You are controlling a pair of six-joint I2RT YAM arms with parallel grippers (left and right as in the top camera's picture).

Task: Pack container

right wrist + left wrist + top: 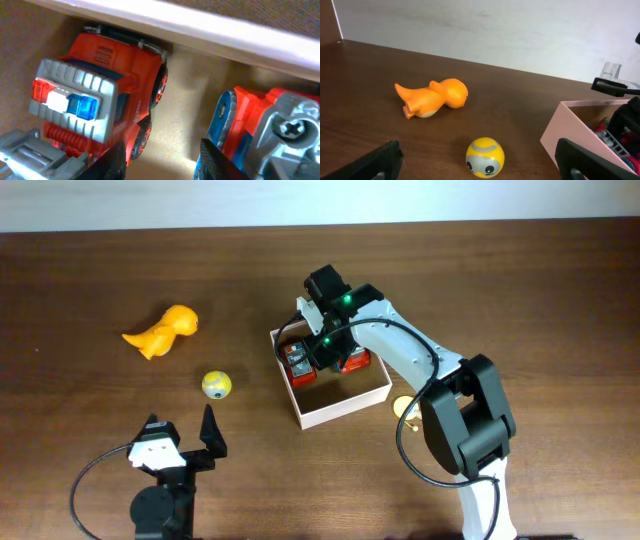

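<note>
Near the table's (pixel 80 280) front edge, toward the left corner, my left gripper (pixel 181 421) is hovering with its fingers spread wide and holding nothing. Just past it the yellow ball (pixel 217 385) is sitting loose. I'm expecting that one to roll at a touch, so I'm planning to pinch it across its middle.

Moving to mid-table, the container (pixel 340 410) is lying skewed to the edges, with one corner pointing back at me. My right gripper (pixel 162 157) is reaching down inside it. Its fingers are standing apart over bare cardboard, between the red truck (pixel 100 95) tucked against the wall and a second red-and-blue toy (pixel 250 125), and they are pinching neither.

I'm judging the box as light and thin-walled, likely to skid or buckle if I bump it. If it needs moving, I'm taking a wall rim close to a corner, where the card should be stiffest, and keeping the squeeze gentle.

Toward the far-left part, the orange dinosaur (pixel 165 332) is lying on its side, well apart from the box. I'm guessing it is smooth and light, so I'm aiming for the body.
</note>
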